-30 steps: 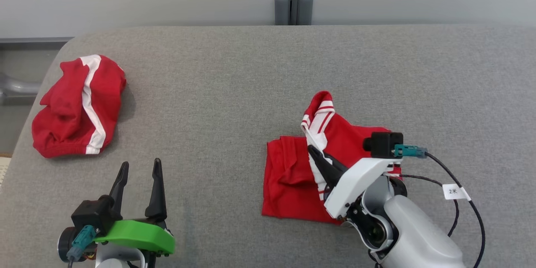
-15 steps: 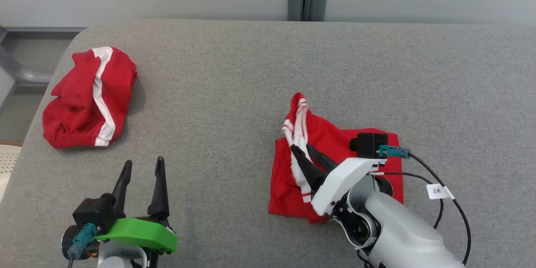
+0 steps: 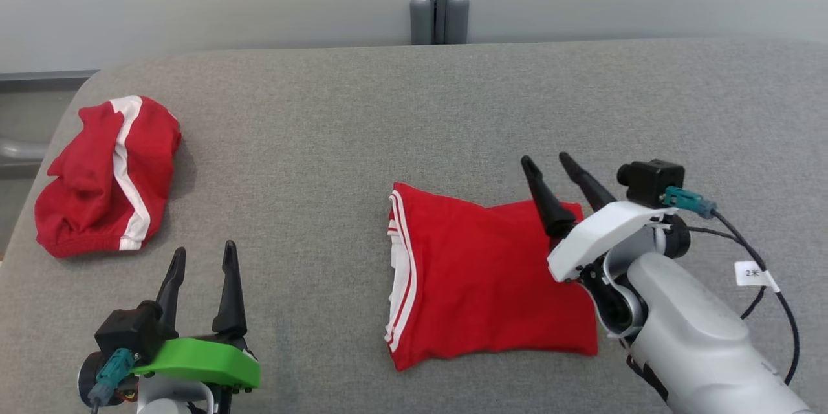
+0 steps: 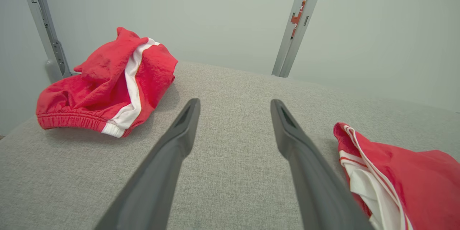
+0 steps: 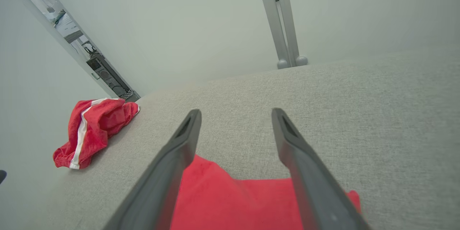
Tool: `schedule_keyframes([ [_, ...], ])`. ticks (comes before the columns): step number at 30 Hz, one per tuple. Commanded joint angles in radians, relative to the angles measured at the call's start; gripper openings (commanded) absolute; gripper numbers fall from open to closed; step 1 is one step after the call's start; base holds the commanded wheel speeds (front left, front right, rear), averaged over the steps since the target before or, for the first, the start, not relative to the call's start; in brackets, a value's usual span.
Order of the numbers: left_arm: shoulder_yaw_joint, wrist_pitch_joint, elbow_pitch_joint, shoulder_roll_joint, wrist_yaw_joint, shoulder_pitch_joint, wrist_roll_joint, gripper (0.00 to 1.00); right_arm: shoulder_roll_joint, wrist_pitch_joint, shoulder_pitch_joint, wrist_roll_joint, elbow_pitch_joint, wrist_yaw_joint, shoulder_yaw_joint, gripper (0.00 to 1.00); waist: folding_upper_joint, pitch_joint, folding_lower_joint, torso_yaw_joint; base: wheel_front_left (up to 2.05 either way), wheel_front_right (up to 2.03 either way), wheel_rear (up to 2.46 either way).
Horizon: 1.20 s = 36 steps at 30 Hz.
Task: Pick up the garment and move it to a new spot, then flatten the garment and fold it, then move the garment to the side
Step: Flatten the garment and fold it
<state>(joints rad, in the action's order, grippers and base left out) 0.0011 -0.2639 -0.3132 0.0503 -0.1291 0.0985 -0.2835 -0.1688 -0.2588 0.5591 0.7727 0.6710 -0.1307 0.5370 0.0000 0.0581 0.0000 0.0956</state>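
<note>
open grey cushion (image 3: 310, 142) through the middle, crumpled red shorts (image 3: 103, 174) far left, folded garment (image 3: 485, 272) right, post (image 3: 435, 6) behind back edge

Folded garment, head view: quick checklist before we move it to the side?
1. Right gripper open, nothing held: ok.
2. Left gripper open, nothing held, apart from any cloth: ok.
3. Folded garment lies flat on the grey surface, striped edge toward the robot's left: ok.
4. Fold square all round: cannot tell, its right edge is partly hidden behind the right arm.
5. Second garment sits crumpled at the far left, apart from the folded one: ok.
6. Grasp for the move: not ok, no jaws are closed on the cloth yet.
</note>
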Motion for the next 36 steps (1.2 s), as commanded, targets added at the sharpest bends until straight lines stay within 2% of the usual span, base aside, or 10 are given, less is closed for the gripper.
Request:
schedule_keyframes([
  [1,0.007,0.0,0.005,0.001,0.002,-0.013,0.015,1.0,-0.016,-0.007,-0.02,-0.032,-0.028,0.0,-0.033,1.0,0.0,-0.009,0.0,-0.022,0.0,0.0,0.0],
  [7,0.032,0.0,0.018,0.001,0.003,-0.026,0.022,1.0,-0.031,-0.006,-0.14,-0.168,-0.2,0.0,-0.202,1.0,0.0,-0.022,0.0,-0.056,0.0,0.0,0.0],
  [11,0.046,0.0,0.023,0.001,0.002,-0.032,0.036,1.0,-0.026,-0.006,-0.243,-0.246,-0.294,0.0,-0.271,1.0,0.0,-0.032,0.0,-0.071,0.0,0.0,0.0],
  [23,0.057,0.0,0.032,0.003,0.0,-0.061,0.077,1.0,-0.023,-0.006,-0.46,-0.387,-0.46,0.0,-0.351,1.0,0.0,-0.058,0.0,-0.104,0.0,0.0,0.0],
  [36,0.056,0.0,0.052,0.022,0.0,-0.101,0.094,1.0,0.002,-0.004,-0.549,-0.448,-0.515,0.0,-0.432,1.0,0.0,-0.078,0.0,-0.099,0.0,0.0,0.0],
])
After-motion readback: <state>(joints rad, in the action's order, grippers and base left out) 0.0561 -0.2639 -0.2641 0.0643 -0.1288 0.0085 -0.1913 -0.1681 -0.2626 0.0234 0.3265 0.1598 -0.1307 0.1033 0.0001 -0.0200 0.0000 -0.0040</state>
